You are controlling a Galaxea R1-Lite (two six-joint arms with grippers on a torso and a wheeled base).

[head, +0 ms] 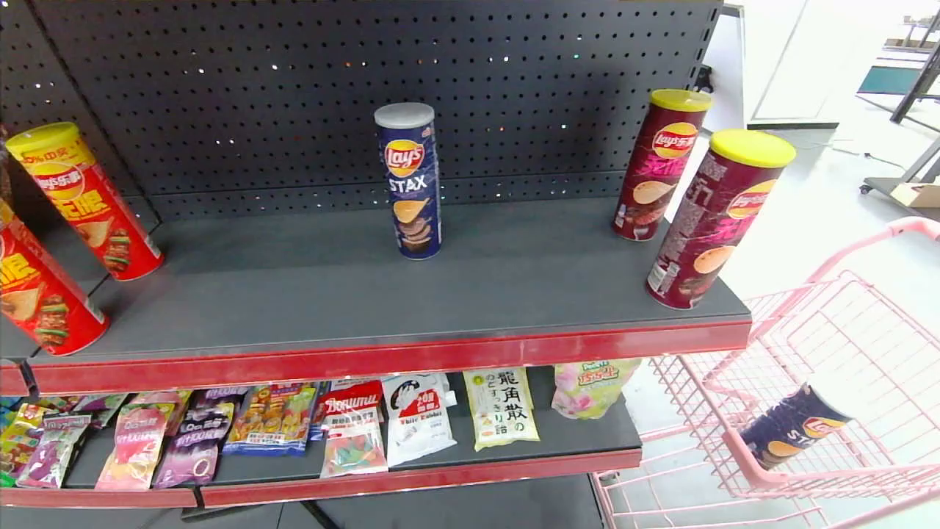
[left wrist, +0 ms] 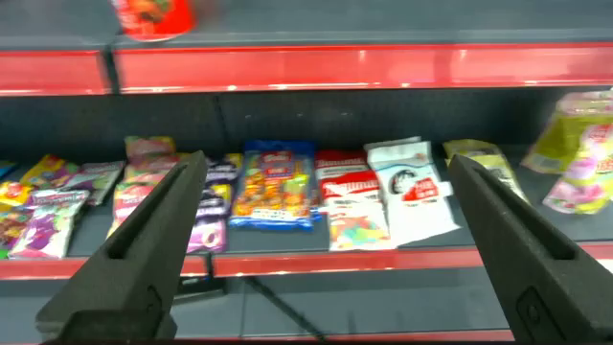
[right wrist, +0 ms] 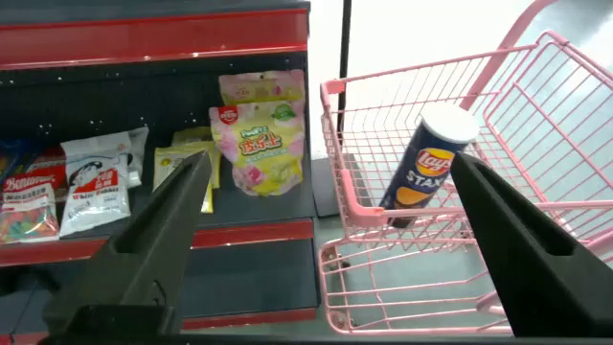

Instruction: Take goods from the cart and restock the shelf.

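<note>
A blue chip can (head: 789, 426) lies tilted inside the pink cart (head: 743, 457) at the lower right. On the dark upper shelf (head: 352, 301) another blue can (head: 409, 180) stands upright in the middle. My right gripper (right wrist: 330, 165) is open and empty, short of the cart (right wrist: 364, 222), with the blue can (right wrist: 428, 168) leaning in the basket corner beyond its fingers. Held open and empty, my left gripper (left wrist: 328, 165) faces the lower shelf's snack bags (left wrist: 278, 187).
Two maroon cans (head: 661, 165) (head: 716, 220) stand at the upper shelf's right end, two red cans (head: 84, 202) (head: 37, 290) at its left. Free shelf space lies on either side of the middle blue can. Several snack bags (head: 352, 433) fill the lower shelf.
</note>
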